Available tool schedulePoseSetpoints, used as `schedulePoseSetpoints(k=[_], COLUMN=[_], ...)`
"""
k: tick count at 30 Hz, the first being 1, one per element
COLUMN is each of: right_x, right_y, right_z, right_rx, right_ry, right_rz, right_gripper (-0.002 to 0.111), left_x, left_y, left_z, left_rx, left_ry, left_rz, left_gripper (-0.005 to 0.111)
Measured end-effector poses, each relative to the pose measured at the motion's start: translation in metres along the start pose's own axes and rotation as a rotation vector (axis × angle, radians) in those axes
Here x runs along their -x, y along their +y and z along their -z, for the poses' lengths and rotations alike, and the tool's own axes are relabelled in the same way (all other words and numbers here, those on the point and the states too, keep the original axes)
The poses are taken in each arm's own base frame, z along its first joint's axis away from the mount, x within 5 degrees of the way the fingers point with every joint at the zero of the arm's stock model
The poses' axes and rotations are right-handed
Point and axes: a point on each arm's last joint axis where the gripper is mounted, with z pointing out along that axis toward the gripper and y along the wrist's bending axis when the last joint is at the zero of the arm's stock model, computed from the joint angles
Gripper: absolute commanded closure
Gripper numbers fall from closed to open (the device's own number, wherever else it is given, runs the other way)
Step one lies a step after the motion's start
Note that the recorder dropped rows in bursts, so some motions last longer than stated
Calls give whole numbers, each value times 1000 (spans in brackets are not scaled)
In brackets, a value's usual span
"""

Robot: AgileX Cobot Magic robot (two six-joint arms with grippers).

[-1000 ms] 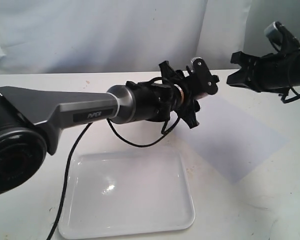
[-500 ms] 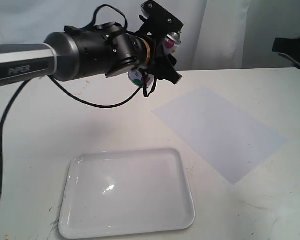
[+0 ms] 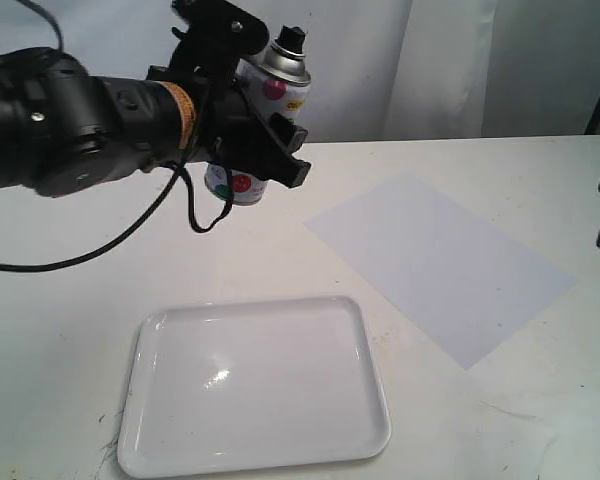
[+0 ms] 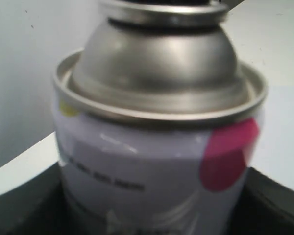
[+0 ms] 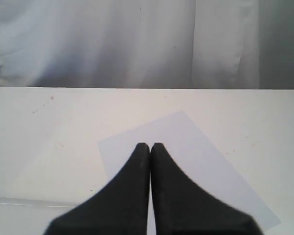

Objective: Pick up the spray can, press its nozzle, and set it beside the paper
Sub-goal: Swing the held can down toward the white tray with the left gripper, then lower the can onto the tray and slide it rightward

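You see the spray can (image 3: 277,82) only in part from the exterior view. The left gripper (image 3: 252,105) is clamped across its middle, with 1 black finger over the upper side and 1 under the lower side, so the band of label between them is covered. The can tilts, its nozzle (image 3: 290,40) pointing to about 1 o'clock and its base to about 7 o'clock. The base is clear of the table (image 3: 60,300).

In the left wrist view the can fills the picture. The silver dome (image 4: 157,63) and 1 pink dot (image 4: 228,154) are plain, the label print is blurred past reading, and the nozzle is cut off at the frame edge.

The right gripper (image 5: 150,152) shows in its own wrist view with its 2 fingers pressed together and nothing between them. In the exterior view only dark scraps of that arm show, at 3 o'clock on the frame edge.

Your count is 1 can, 1 paper (image 3: 440,260), 1 white tray (image 3: 140,420) and 2 grippers. From the tray, the can is at 12 o'clock and the paper is at 2 o'clock. The can is well apart from the paper, at about 10 o'clock from it.
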Motion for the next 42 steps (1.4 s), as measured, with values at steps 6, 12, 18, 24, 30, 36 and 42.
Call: schedulePoseSetpoints(k=[6,12,18,24,30,36,42], right_x=[10,13,-17,-46,-71,-71,-71], right_y=[-3,-6,4,20,14,3,-1], right_z=[34,69,85,90,86,87,88], right_rx=[-131,-263,-187,-3,-43,-175,-212], right_ry=[-144,-284,-340,-368,-333,-332,-334], right_rz=[53,62,103,92,98,91,60], right_gripper=[108,108,108,108,108,108,108], left_x=[-10,-21,-36,-58,-75,-94,-105], left_y=[-1,-5,-11,-20,-29,-38,-46], left_z=[26,43,71,101,109,112,108], left_rx=[-15,-37,-73,-134,-201,-257,-308], left_ry=[-16,-27,-61,-113,-143,-159,-201], left_rz=[46,93,139,196,219,211,116], left_gripper=[107,107,107,107,107,107,107])
